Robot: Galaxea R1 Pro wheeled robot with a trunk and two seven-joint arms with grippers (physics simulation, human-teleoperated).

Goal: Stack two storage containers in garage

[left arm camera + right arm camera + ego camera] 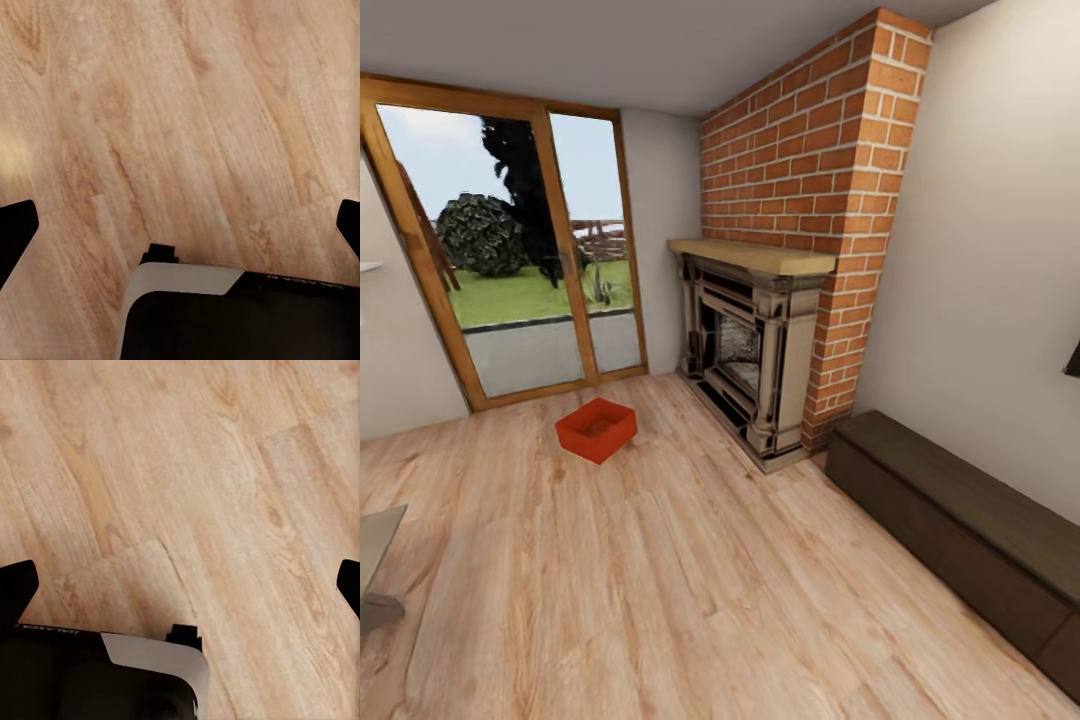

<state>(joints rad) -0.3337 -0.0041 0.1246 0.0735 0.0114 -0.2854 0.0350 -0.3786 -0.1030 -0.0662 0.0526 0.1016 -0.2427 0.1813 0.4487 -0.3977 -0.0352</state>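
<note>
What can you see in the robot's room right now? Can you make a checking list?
Surface: light wood-plank floor, bare where the wrist views look down.
Job's things: one orange-red storage container on the floor near the glass door; a second one, nothing seen.
Clutter: nothing seen.
Grippers: left gripper and right gripper both open, holding nothing, above the planks.
Cables: nothing seen.
Surroundings: brick fireplace, long dark cabinet, garden outside the door.

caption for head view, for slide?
One orange-red storage container sits on the wood-plank floor between glass door and brick fireplace.
</note>
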